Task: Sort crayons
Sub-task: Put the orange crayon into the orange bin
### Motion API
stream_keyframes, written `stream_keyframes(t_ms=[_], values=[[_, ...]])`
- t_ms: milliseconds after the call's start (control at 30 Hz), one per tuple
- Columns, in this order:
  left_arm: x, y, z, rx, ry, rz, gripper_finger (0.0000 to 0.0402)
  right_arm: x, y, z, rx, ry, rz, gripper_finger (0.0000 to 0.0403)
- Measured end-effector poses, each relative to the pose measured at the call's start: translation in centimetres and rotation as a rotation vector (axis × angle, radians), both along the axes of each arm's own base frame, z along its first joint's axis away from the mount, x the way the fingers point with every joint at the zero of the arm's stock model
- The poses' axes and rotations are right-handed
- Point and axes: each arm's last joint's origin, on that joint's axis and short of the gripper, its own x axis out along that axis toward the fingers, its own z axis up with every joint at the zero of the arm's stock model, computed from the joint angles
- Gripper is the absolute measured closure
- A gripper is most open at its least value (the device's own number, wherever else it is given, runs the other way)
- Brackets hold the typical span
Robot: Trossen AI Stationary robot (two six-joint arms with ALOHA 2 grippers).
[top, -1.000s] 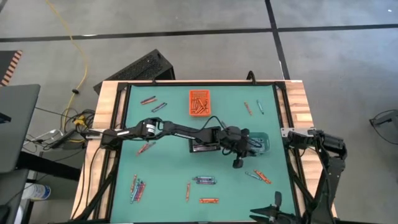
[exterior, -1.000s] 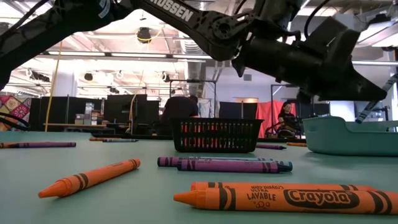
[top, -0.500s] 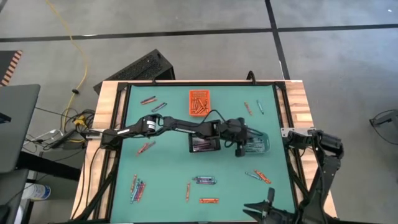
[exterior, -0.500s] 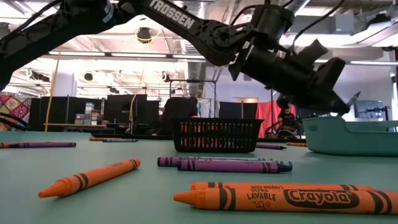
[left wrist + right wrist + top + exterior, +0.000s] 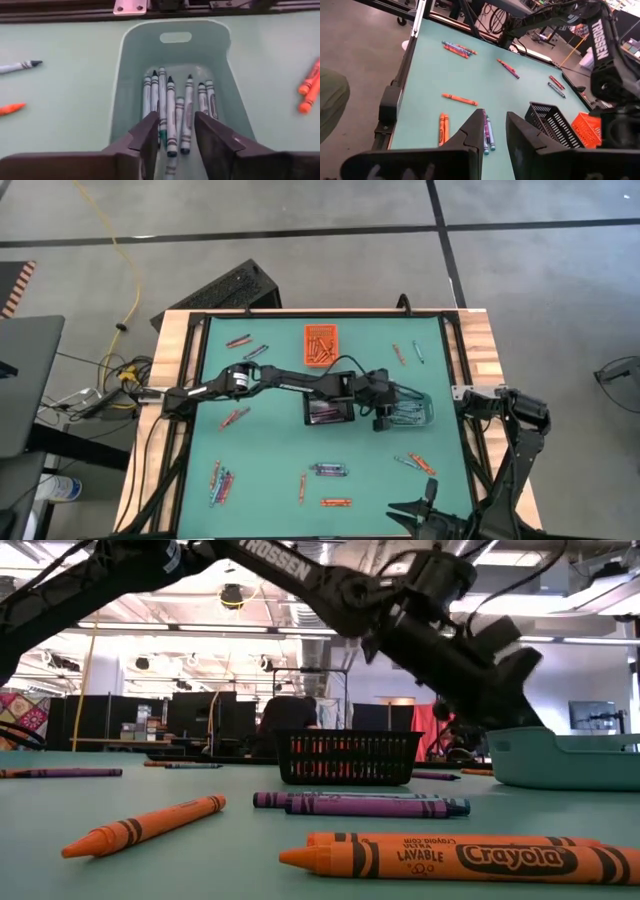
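My left gripper (image 5: 176, 140) hangs open over the near-left end of the teal bin (image 5: 418, 410), slanting down toward the table's right, with nothing between its fingers. Several blue-teal crayons (image 5: 172, 110) lie on the bin's floor beneath it. Loose crayons lie flat on the green mat: orange ones (image 5: 335, 502), a purple and teal group (image 5: 328, 470), a mixed bunch at the near left (image 5: 220, 480). By the near right edge my right gripper (image 5: 492, 132) is open, holding nothing.
An orange bin (image 5: 320, 345) with orange crayons stands at the far middle. A black mesh bin (image 5: 328, 412) sits just left of the teal one, under my left arm. More crayons lie at the far left (image 5: 245, 345), far right (image 5: 408, 352) and near right (image 5: 415, 464).
My left gripper has gone toward the table's far edge, from just near of the teal bin to over it, and has tipped down from a shallow slant to a steeper one. My right gripper has shifted a little toward the table's left along the near edge.
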Motion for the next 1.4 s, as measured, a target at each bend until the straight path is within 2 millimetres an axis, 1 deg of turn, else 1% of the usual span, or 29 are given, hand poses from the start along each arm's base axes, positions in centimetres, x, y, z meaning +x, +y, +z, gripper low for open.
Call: stream_keyframes(t_ms=[67, 133, 267, 400, 467, 567, 733, 800, 867, 967, 1067, 1167, 1267, 1333, 1400], values=[[-0.6, 0.0, 1.6, 0.033, 0.034, -0.017, 0.0273, 0.0, 0.0, 0.0, -0.001, 0.0, 0.0, 0.0321], [-1.4, 0.0, 3.6, 0.068, 0.06, -0.031, 0.0268, 0.0, 0.0, 0.0, -0.004, 0.002, 0.001, 0.0321], [-3.7, 0.2, 7.6, 0.14, 0.161, -0.014, 0.0268, -0.1, -0.1, 0.1, -0.001, 0.004, 0.002, 0.0321], [-7.1, 0.4, 11.2, 0.198, 0.328, 0.057, 0.0269, -0.1, -0.1, 0.1, 0.024, 0.002, -0.006, 0.0321], [-9.0, 0.4, 12.9, 0.177, 0.404, 0.098, 0.0269, -0.1, -0.1, 0.1, 0.029, 0.003, -0.007, 0.0321], [-12.1, 0.2, 14.6, 0.116, 0.552, 0.143, 0.0269, -0.1, -0.1, 0.1, 0.03, 0.003, -0.007, 0.0321], [-17.1, -0.5, 16.5, 0.052, 0.815, 0.215, 0.0269, 0.5, -0.5, 0.1, 0.05, 0.002, -0.03, 0.0321], [-18.7, -0.9, 16.5, 0.061, 0.893, 0.244, 0.0269, 1.0, -0.8, 0.0, 0.081, 0.022, -0.048, 0.0321], [-20.1, -1.5, 16.0, 0.081, 0.952, 0.273, 0.0269, 1.7, -1.1, -0.2, 0.13, 0.06, -0.064, 0.0321], [-22.4, -2.8, 15.3, 0.073, 0.979, 0.279, 0.027, 2.9, -1.8, -0.5, 0.225, 0.158, -0.09, 0.0321], [-25.0, -4.5, 13.9, 0.049, 0.986, 0.249, 0.027, 4.3, -2.6, -0.8, 0.317, 0.279, -0.108, 0.0321], [-27.5, -6.6, 11.8, -0.002, 0.925, 0.169, 0.027, 5.7, -3.4, -1.0, 0.363, 0.345, -0.124, 0.0321], [-29.8, -9.4, 9.5, -0.06, 0.794, -0.015, 0.027, 6.6, -4.0, -0.9, 0.348, 0.347, -0.13, 0.0321], [-30.8, -11.3, 8.0, -0.079, 0.681, -0.162, 0.027, 7.1, -4.2, -0.9, 0.327, 0.349, -0.121, 0.0321], [-31.4, -12.9, 6.6, -0.077, 0.556, -0.266, 0.027, 7.5, -4.5, -0.9, 0.312, 0.35, -0.117, 0.0321]])
